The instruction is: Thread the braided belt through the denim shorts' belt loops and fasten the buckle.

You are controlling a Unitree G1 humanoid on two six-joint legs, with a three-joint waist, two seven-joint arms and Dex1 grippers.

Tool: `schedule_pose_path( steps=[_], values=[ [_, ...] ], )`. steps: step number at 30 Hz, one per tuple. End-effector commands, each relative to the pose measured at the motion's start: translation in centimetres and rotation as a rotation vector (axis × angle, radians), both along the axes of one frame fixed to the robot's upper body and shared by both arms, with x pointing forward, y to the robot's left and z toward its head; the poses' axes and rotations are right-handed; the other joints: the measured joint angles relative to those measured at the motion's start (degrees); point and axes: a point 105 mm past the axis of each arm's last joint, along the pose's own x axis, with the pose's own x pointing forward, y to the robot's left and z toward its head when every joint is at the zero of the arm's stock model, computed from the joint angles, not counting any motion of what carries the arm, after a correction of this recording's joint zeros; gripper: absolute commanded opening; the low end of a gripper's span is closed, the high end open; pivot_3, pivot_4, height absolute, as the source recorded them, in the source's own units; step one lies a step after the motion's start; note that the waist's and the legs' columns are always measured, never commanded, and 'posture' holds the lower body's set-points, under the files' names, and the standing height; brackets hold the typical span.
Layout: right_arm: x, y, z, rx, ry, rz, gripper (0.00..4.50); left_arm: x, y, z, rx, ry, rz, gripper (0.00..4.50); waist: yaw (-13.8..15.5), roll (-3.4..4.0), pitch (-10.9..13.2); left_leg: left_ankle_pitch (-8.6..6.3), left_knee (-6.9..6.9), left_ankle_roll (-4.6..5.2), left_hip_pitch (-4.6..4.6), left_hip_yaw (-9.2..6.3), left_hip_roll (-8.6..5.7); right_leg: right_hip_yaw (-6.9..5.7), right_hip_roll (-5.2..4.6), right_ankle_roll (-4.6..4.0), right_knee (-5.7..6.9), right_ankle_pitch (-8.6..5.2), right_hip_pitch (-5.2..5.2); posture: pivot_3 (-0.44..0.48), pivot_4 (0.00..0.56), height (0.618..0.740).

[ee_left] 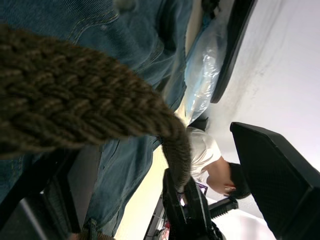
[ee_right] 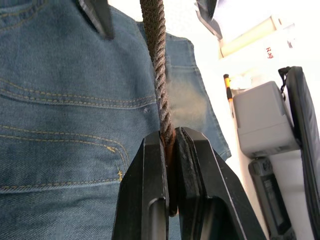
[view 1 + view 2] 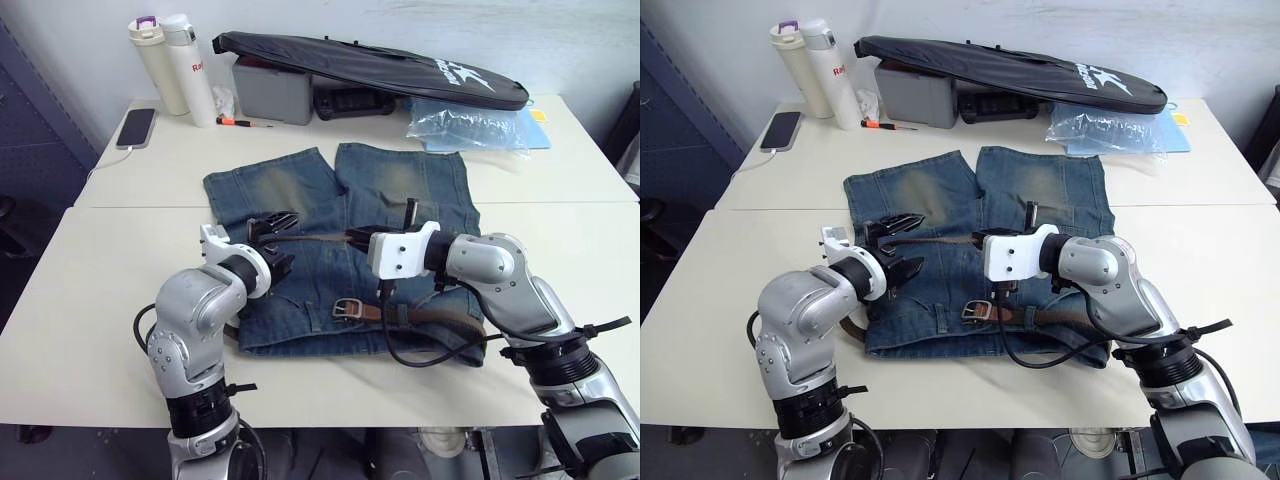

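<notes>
The denim shorts (image 3: 300, 185) lie flat mid-table, waistband toward me. The braided belt (image 3: 318, 237) runs along the waistband, where its silver buckle (image 3: 347, 308) rests, and comes out at the left end under my left arm. From there a strand rises and stretches taut above the shorts between my two grippers. My right gripper (image 2: 169, 137) is shut on this strand's end. My left gripper (image 3: 280, 243) stands open, fingers wide apart, with the strand (image 1: 75, 100) passing between them. The belt loops are too small to tell apart.
Along the table's back stand two bottles (image 3: 175, 65), a phone (image 3: 136, 127), an orange screwdriver (image 3: 240, 122), a grey box (image 3: 272, 92), a long black bag (image 3: 370, 65) and a plastic bag (image 3: 465, 125). A black cable (image 3: 430, 355) droops over the shorts' near right corner.
</notes>
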Motion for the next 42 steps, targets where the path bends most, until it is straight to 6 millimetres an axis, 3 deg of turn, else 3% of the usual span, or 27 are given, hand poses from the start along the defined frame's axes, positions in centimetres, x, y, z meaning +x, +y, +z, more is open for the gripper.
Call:
schedule_pose_path(
  steps=[1,3,11,19,21,24,26,29,32,36,42],
  values=[
    [-0.6,0.1,1.4,0.024,-0.053,0.008,0.0,0.0,-0.5,0.6,-0.015,-0.002,-0.017,4.19,0.01,0.0,0.0,0.0,0.0,0.0,-0.01,0.0,0.0,0.0,0.0,0.0,-0.03,0.02,0.0,0.0,0.15,0.74],
    [-0.7,0.1,1.4,0.029,-0.054,0.007,0.0,0.2,-0.6,0.6,-0.02,0.002,-0.019,3.63,0.02,0.0,0.0,-0.01,0.0,0.02,-0.03,0.01,0.0,0.0,0.01,0.01,-0.09,0.05,0.0,0.0,0.15,0.74],
    [-0.8,-0.2,1.4,0.028,-0.057,-0.008,0.0,1.2,0.1,0.7,-0.024,-0.005,-0.003,0.08,0.11,0.0,0.0,-0.02,0.0,0.06,-0.05,0.03,0.0,0.0,0.01,0.03,-0.16,0.09,0.0,0.0,0.15,0.74],
    [-1.3,0.0,1.9,0.115,0.02,-0.004,0.0,1.4,0.1,0.5,-0.018,-0.012,-0.016,0.03,0.26,-0.01,0.0,-0.03,-0.02,0.06,-0.07,0.04,0.02,0.0,0.02,0.03,-0.21,0.09,0.0,0.0,0.15,0.74],
    [-1.6,-0.4,2.0,0.117,0.053,0.004,1.0,1.5,1.2,0.3,0.015,-0.033,0.002,0.0,0.27,-0.01,0.0,-0.03,-0.02,0.07,-0.07,0.04,0.01,0.0,0.02,0.04,-0.22,0.1,0.0,0.0,0.15,0.74],
    [-2.5,-0.8,1.5,0.091,0.126,0.034,1.97,1.5,3.2,0.1,0.069,-0.078,0.031,0.0,0.21,0.0,0.0,-0.04,-0.05,0.07,-0.07,0.04,0.06,0.0,0.08,0.03,-0.22,0.1,-0.02,0.0,0.15,0.74],
    [-3.0,-1.2,1.4,0.077,0.17,0.05,3.1,1.5,4.3,-0.1,0.107,-0.121,0.03,0.0,0.26,-0.01,0.0,-0.04,-0.09,0.07,-0.06,0.04,0.09,-0.01,0.12,0.02,-0.25,0.1,-0.02,0.0,0.15,0.74],
    [-3.8,-1.7,1.0,0.099,0.326,0.063,4.39,1.3,5.5,0.0,0.148,-0.203,0.008,0.0,0.27,0.0,0.01,-0.08,-0.11,0.11,-0.07,0.04,0.11,-0.01,0.13,0.02,-0.28,0.1,-0.03,0.0,0.15,0.74],
    [-5.0,-2.6,1.3,0.113,0.492,0.065,4.46,0.7,6.2,0.0,0.193,-0.28,-0.032,0.0,0.29,0.0,0.01,-0.11,-0.1,0.14,-0.09,0.04,0.12,-0.01,0.13,0.0,-0.28,0.1,-0.05,0.0,0.15,0.74],
    [-6.1,-3.0,3.1,0.179,0.727,0.057,4.46,-0.2,6.3,-0.1,0.213,-0.337,-0.062,0.0,0.3,0.01,0.01,-0.2,-0.1,0.22,-0.13,0.05,0.15,-0.02,0.13,-0.1,-0.35,0.08,-0.06,0.0,0.15,0.74],
    [-7.4,-2.6,3.3,0.158,0.883,0.074,4.46,-1.7,5.3,0.1,0.187,-0.397,-0.078,0.0,0.73,0.01,0.01,-0.3,-0.08,0.26,-0.19,0.06,0.28,-0.06,0.21,-0.67,-0.49,-0.15,-0.06,0.0,0.15,0.74]
  ],
)
